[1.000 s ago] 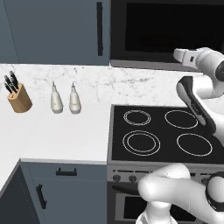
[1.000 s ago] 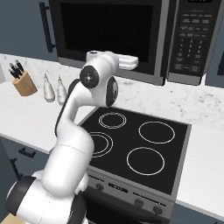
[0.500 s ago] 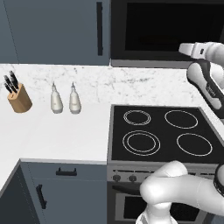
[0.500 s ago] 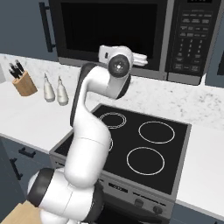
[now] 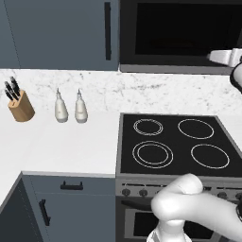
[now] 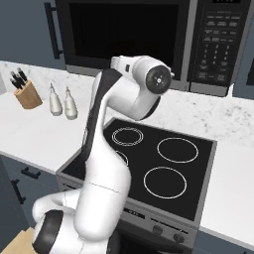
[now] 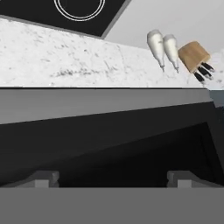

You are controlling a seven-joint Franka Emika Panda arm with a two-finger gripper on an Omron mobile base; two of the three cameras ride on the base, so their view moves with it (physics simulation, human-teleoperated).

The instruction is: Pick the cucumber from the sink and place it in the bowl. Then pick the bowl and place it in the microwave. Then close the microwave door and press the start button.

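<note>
The pincer (image 7: 113, 178), fingers spread apart and empty, sits close in front of the microwave door (image 7: 109, 140), whose dark glass lies directly ahead of its fingertips.

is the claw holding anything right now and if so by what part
Nothing is held. In the hand view the claw is open, its two fingertips apart with only the black microwave's dark glass door showing between them.

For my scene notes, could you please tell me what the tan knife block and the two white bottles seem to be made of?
The tan knife block looks like matte wood, given its even brown colour. The two white bottles look like glazed ceramic, smooth and slightly shiny, though plastic is possible.
</note>
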